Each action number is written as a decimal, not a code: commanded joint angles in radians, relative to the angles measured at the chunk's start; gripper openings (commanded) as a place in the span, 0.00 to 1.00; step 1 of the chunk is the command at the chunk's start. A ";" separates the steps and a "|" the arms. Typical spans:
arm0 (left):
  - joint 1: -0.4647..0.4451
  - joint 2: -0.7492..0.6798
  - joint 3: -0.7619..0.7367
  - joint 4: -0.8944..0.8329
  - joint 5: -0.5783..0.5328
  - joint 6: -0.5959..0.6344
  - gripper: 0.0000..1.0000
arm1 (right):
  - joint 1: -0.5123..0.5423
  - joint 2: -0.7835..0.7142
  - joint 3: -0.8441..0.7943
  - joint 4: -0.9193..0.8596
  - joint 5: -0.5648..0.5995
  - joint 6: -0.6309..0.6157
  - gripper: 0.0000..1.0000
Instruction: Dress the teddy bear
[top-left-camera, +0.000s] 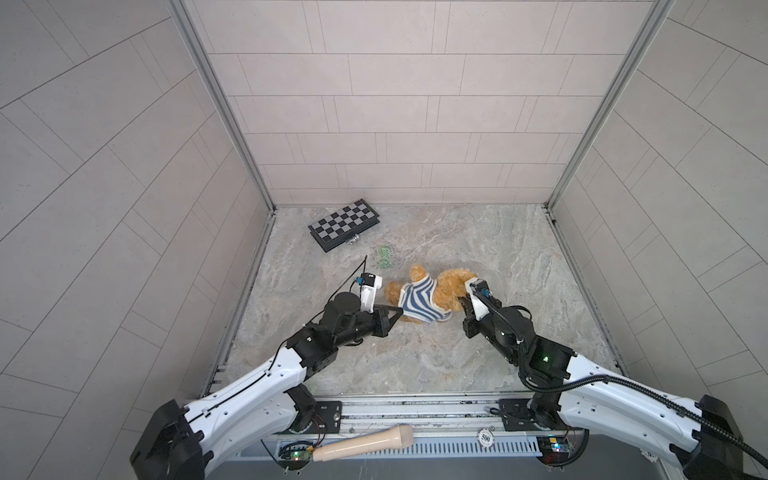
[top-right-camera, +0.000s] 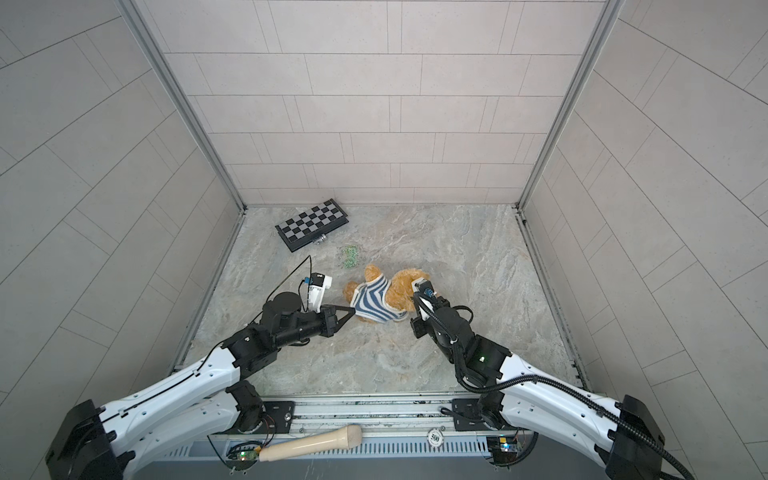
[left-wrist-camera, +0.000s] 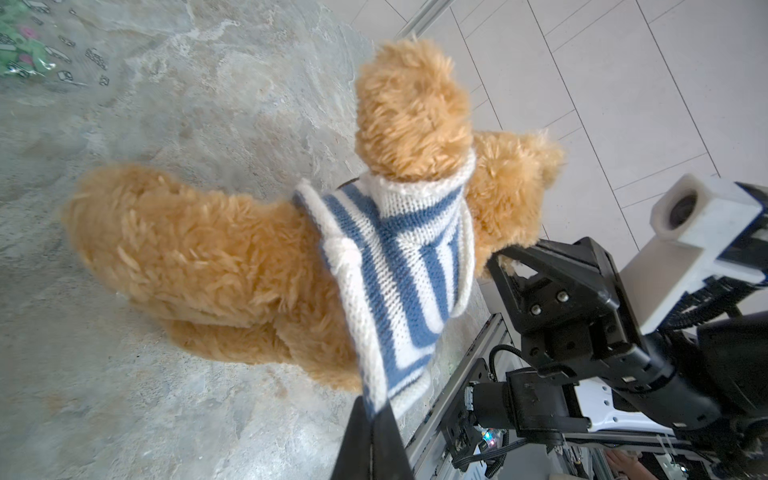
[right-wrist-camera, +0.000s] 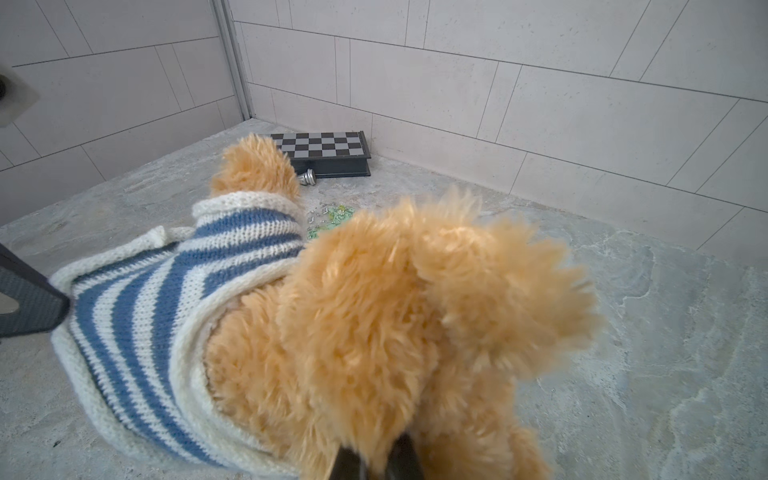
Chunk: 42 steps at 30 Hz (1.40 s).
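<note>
The left gripper (top-left-camera: 399, 313) is clenching the striped sweater (top-left-camera: 419, 301) hem, the right gripper (right-wrist-camera: 376, 455) is clamping the teddy bear (top-left-camera: 451, 282) fur; the pull-down probably requires drawing the hem toward 9 o'clock.

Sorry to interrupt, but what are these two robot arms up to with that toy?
They are dressing a teddy bear lying on the table. The left gripper pinches the loose edge of a blue-and-white striped sweater, while the right gripper grips the bear's fur. One limb pokes out of a sleeve; the sweater covers only part of the body.
</note>
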 joint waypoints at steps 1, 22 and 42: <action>0.003 0.017 0.004 -0.038 0.008 0.020 0.00 | -0.008 0.004 0.000 0.077 0.060 0.001 0.00; -0.238 0.233 0.166 0.016 -0.350 -0.022 0.37 | -0.008 0.008 -0.028 0.140 0.160 0.038 0.00; -0.334 0.534 0.357 0.029 -0.530 -0.101 0.29 | -0.008 -0.038 -0.049 0.136 0.159 0.052 0.00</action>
